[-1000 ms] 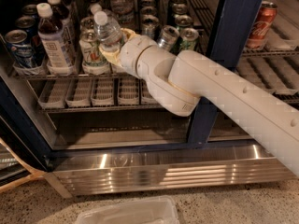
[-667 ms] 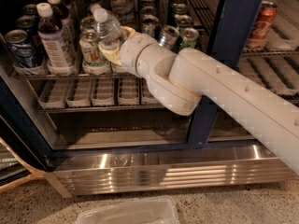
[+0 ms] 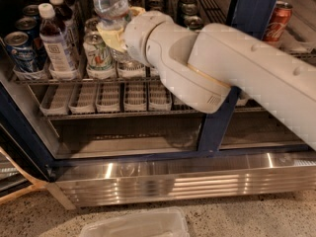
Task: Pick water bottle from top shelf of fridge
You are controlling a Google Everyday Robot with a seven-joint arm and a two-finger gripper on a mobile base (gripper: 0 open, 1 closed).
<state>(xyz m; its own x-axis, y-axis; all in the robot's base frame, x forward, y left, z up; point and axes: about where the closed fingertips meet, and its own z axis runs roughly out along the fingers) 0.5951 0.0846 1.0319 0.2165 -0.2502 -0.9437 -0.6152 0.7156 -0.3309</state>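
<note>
My fingers (image 3: 110,33), pale yellow pads at the end of my bulky white arm (image 3: 247,73), are closed round the small clear ribbed plastic water bottle (image 3: 111,4), gripping it abt mid-body. Its cap is cut off by the top of the view and its base is hidden behind my wrist, so can't tell if it sits on anything. Bottle is over the front of the top shelf (image 3: 64,79), the grey wire rack w/ clear plastic lane trays, inside the dark-blue-framed drinks fridge (image 3: 148,157). Just beside it, view-left, a green-and-white can (image 3: 96,53) stands in its lane. Further left are a white-capped bottle of dark liquid (image 3: 54,41) and a blue can (image 3: 19,51), both upright at the rack's front. More dark cans (image 3: 187,14) sit deeper in. One level down, a second wire rack (image 3: 113,114) carries clear trays (image 3: 106,97). A dark blue post (image 3: 249,4) splits the fridge; past it, view-right, a red can (image 3: 276,21) stands on a rack. Under the frame runs a ribbed stainless steel base panel (image 3: 197,174), shiny w/ glare. Below that is speckled stone-look floor (image 3: 247,214), and on it, at the btm edge, a clear plastic tub (image 3: 138,223), partly out of view.
</note>
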